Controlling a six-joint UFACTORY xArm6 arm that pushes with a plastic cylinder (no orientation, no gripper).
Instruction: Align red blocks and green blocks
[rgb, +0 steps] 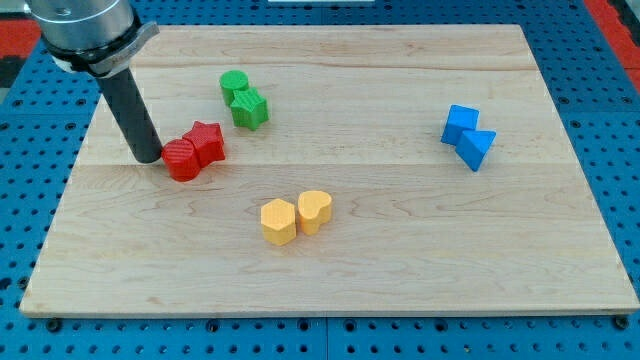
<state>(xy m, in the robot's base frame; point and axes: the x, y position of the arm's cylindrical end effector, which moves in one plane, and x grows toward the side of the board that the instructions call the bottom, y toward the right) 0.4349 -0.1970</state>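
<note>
Right, my tip (149, 157) sits at the view's left of the red pair, touching or just short of the red cylinder (181, 160), which is pressed against the red star block (206, 142). No gripper on this rig, only the rod, so nothing to open or clamp. The green cylinder (233, 84) and green star block (250, 107) are touching each other, just toward the view's top right of the reds. My read: push the reds slowly toward the greens, keeping the tip behind the middle of the pair so the cylinder doesn't roll off sideways and split them. Worktop (400, 260) is a pale wooden board with plenty of bare room; yellow pair (295, 216) and blue pair (468, 135) are well apart from the push path. Blue pegboard (620, 130) surrounds the board.
</note>
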